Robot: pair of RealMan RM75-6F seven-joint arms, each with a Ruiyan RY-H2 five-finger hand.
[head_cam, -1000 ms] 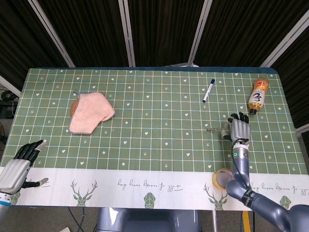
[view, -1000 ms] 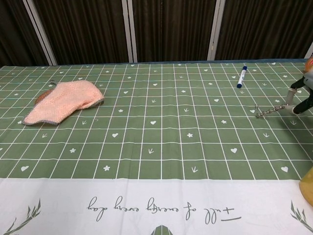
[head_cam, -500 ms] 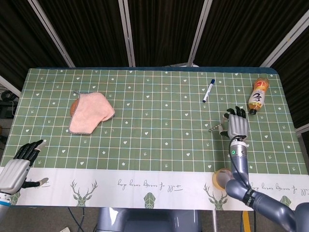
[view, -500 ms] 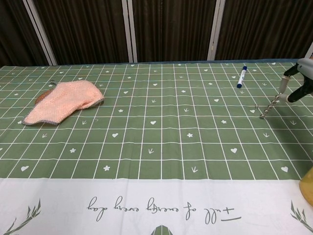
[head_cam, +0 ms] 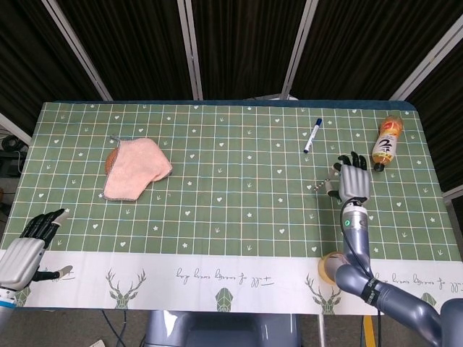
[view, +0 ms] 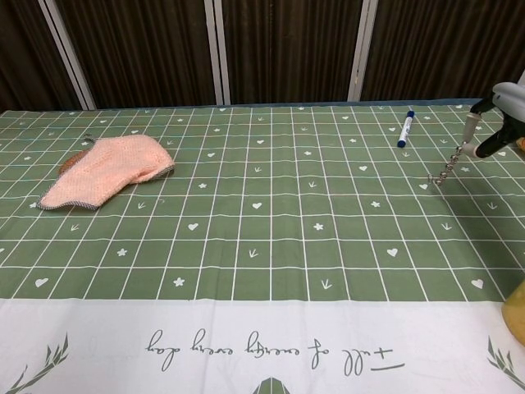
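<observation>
Raised since the earlier frames: right hand (head_cam: 352, 178), carrying a thin metal chain that earlier lay nearly flat on the table and now hangs tilted, held end up.

Chain: thin, metal; one end pinched in the right hand at the right edge of the chest view; free end pointing down to 7 o'clock, at or just above the cloth, contact not discernible. In the head view it shows as a small chain at 9 o'clock of the hand.

Right hand: pinching one end of the chain, other fingers spread upward.

Marker pen (head_cam: 312, 135): white barrel, blue cap; lying at 11 o'clock of the right hand, apart from it.

Bottle (head_cam: 387, 142): orange-labelled, lying on its side at 1 o'clock of the right hand, near the table's right edge.

Tape roll (head_cam: 331, 266): yellowish, at 6 o'clock of the right hand, on the white front border.

Pink knitted cloth (head_cam: 134, 168): far left of the table, covering a brown object (head_cam: 111, 160) at its left edge.

Left hand (head_cam: 27, 249): at the front left corner, holding nothing, fingers loosely extended and apart.

Table (head_cam: 231, 202): green grid-patterned cover, white deer border in front.
</observation>
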